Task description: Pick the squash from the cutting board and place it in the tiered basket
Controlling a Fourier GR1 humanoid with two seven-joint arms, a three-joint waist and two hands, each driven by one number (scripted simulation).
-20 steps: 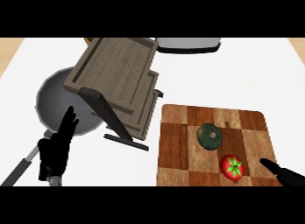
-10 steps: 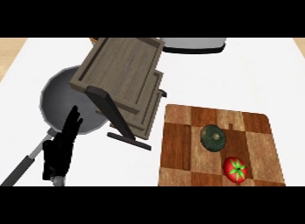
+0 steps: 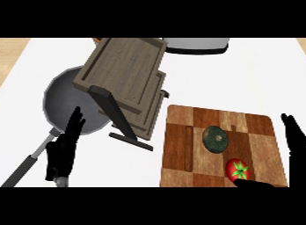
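With your right hand (image 3: 301,145) spread wide at the cutting board's (image 3: 181,162) right edge, bring it down over the dark green squash (image 3: 215,138) mid-board, avoid the tomato (image 3: 238,169) just beside it, while the left hand (image 3: 64,151) rests, fingers straight.

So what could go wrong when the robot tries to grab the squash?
1. The tomato lies right beside the dark green squash on the cutting board, between it and the right hand. The hand might bump or grab the tomato instead.
2. The squash looks round, so a nudge could roll it off the board.
3. The tiered basket stands across from the board with a dark post sticking out; the squash might hit it on the way in.
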